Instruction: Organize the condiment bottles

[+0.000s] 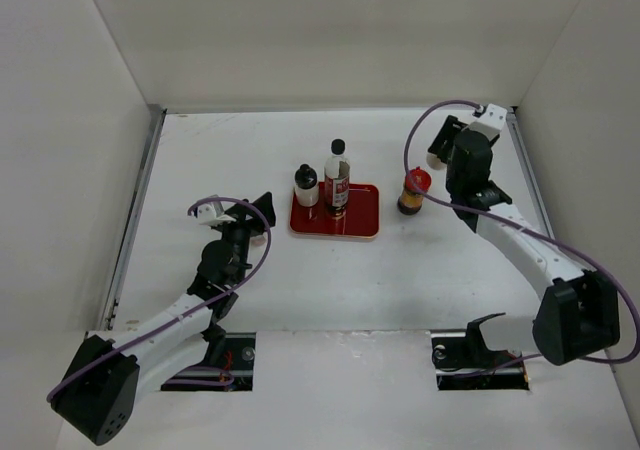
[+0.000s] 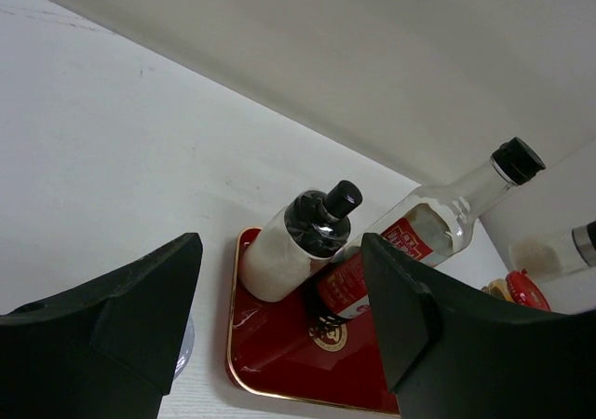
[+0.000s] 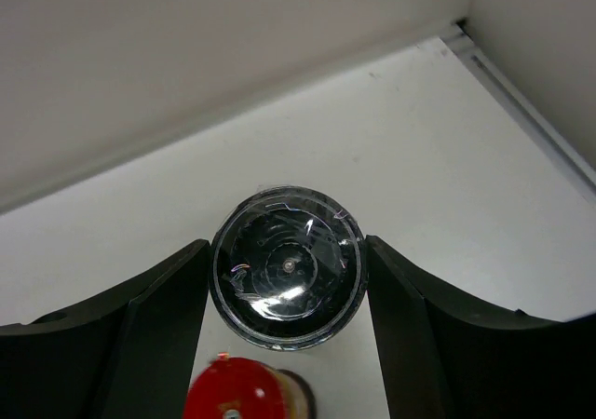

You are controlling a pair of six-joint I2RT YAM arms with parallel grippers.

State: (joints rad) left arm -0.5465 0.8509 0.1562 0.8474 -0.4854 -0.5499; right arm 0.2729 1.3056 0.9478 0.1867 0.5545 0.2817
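Red tray [image 1: 362, 222] sits in the middle of the table [image 1: 250, 150], and two of the bottles stand on it. The tall bottle [image 1: 337, 182], clear with a black cap and a red label, is near the back edge. The white bottle [image 1: 306, 186] is just beside it at the tray's back left corner. In the left wrist view the two look close enough to touch, but I cannot tell whether they do. The red-capped bottle [image 1: 413, 190] stands upright on the table just off the tray's right edge — near it, not on it.

Behind and to the right of that bottle hangs the right gripper [image 1: 437, 156]. Its wrist view shows the fingers [image 3: 158, 326] pressed against both sides of the shaker [image 3: 287, 268], whose round, dark, glossy top fills the gap between them. The red cap shows just below it in that view. The shaker is lifted off the table.

The left gripper [image 1: 258, 208] is over the table to the left of the tray, pointing towards it. Its jaws are spread wide with nothing between them — the white bottle and the tall bottle show beyond the gap, apart from the fingers.
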